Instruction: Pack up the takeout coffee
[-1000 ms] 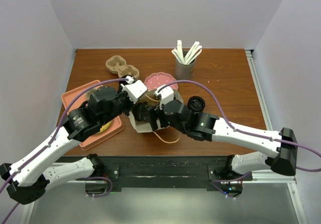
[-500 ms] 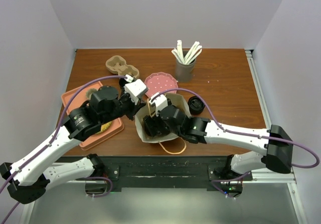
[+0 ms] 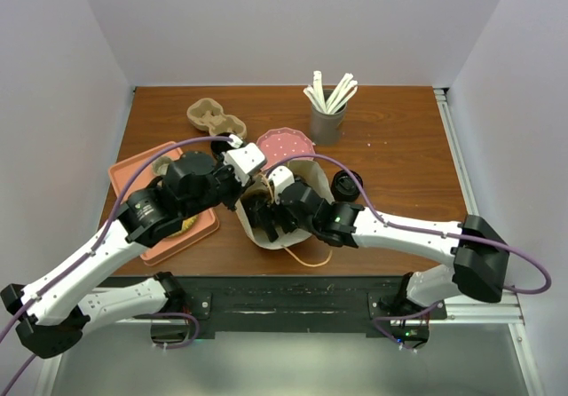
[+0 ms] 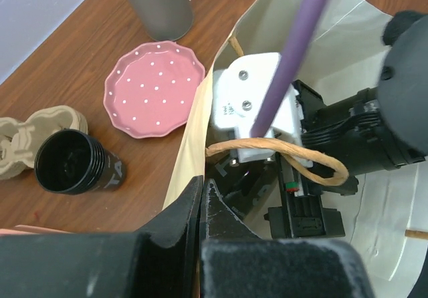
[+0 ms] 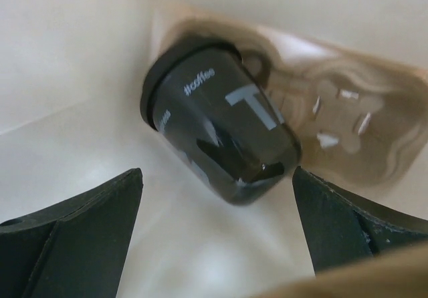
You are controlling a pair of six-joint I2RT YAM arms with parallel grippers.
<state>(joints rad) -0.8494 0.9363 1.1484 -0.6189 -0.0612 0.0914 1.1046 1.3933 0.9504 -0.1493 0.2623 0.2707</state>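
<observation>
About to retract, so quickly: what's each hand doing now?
Left hand: shut on the paper bag rim.
Right hand: open, not gripping the coffee cup.

A robotics lab test cell rather than a café. Plain white panels [image 3: 266, 23] box in a small wooden bench [image 3: 399, 147] on three sides. Two white-and-black robot arms [image 3: 417, 234] are bolted to a black metal rail [image 3: 293, 300] at its near edge, trailing purple cables [image 4: 302, 37]. The café goods are staged props: the paper bag [image 4: 189, 144] at the left hand [image 4: 202, 186], with a pink dotted plate [image 3: 280, 141], a pulp cup carrier [image 3: 213, 116] and a grey cup of stirrers [image 3: 327, 121] beyond it.
</observation>
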